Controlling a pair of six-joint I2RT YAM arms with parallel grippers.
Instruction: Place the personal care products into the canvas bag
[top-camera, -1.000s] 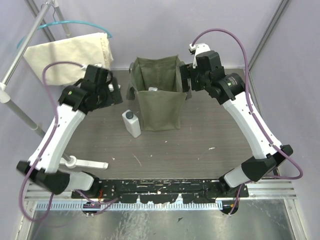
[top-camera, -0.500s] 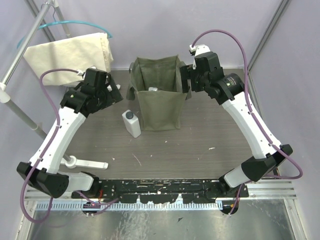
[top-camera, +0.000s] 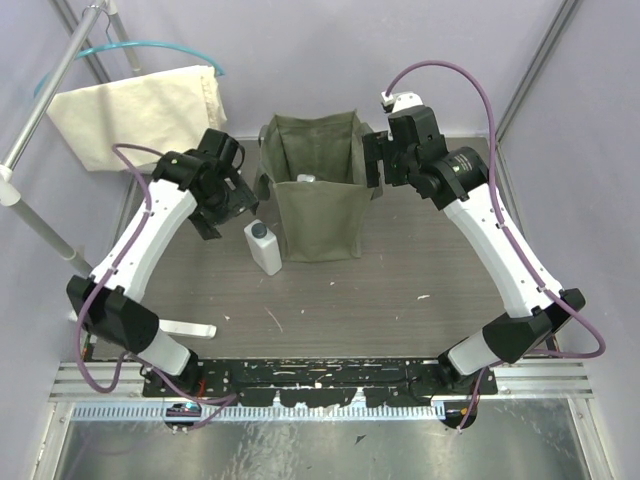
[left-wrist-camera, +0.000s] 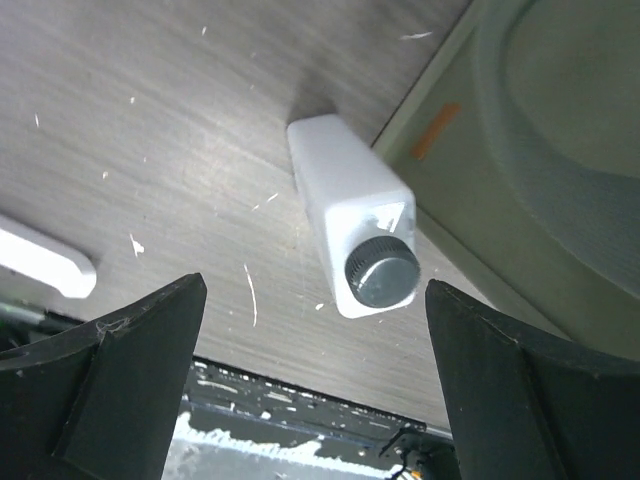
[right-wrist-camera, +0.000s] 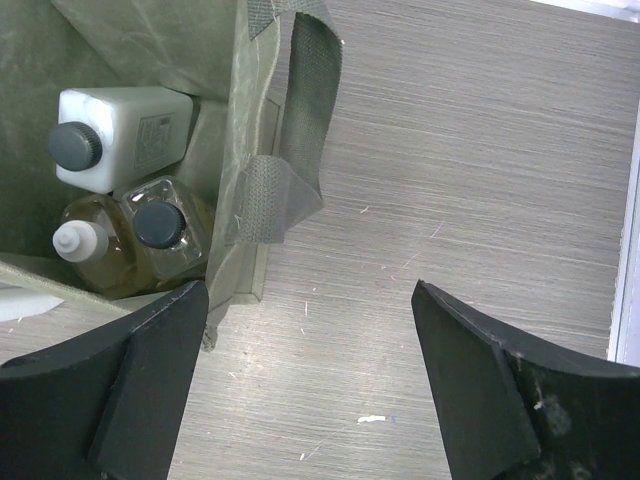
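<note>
Grey wood-grain table (top-camera: 400, 270): canvas bag (top-camera: 318, 215), white bottle (top-camera: 264, 247) just beside.

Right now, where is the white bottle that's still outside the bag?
In the top view, the white bottle stands on the table left of centre, just beside the green bag's left front corner.

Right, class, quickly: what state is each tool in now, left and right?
Left tool: open, holding nothing; the white bottle is ungrasped.
Right tool: open, holding nothing, beside the canvas bag.
</note>
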